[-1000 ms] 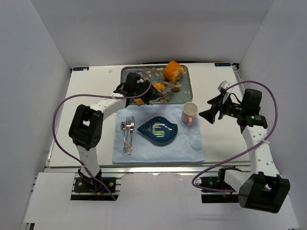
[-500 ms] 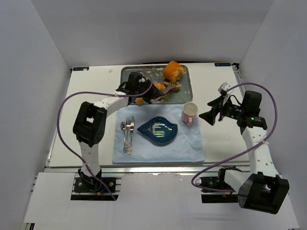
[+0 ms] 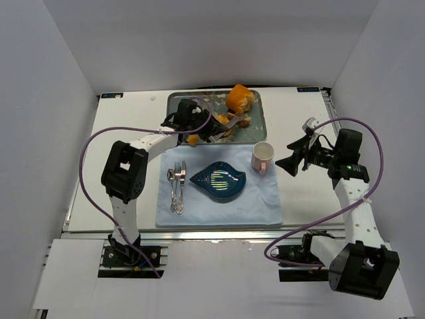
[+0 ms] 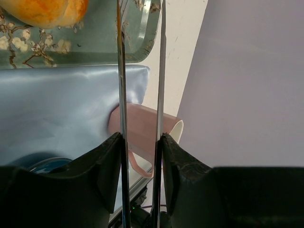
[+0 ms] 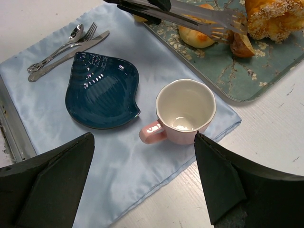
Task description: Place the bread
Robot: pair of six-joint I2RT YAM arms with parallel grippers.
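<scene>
The bread (image 5: pixel 241 45), a small dark-brown piece, lies on the floral tray (image 5: pixel 266 66) and shows in the top view too (image 3: pixel 243 122). My left gripper (image 3: pixel 207 130) (image 4: pixel 141 137) is shut on metal tongs (image 4: pixel 121 95), both blades running between its fingers. The tongs' tips (image 5: pixel 223 26) sit just beside the bread; I cannot tell whether they touch it. My right gripper (image 3: pixel 292 155) (image 5: pixel 143 135) hangs open above the mug's right side, holding nothing.
On the tray (image 3: pixel 174 105) also lie a round golden bun (image 5: pixel 197 34) and a large seeded roll (image 3: pixel 238 99). A blue cloth (image 3: pixel 259 206) carries a dark blue shell plate (image 3: pixel 219 180), a pink mug (image 3: pixel 263 157) and cutlery (image 3: pixel 177 187).
The left arm's elbow shifted slightly right early on. The tongs stay over the tray, and the right gripper has barely moved.
</scene>
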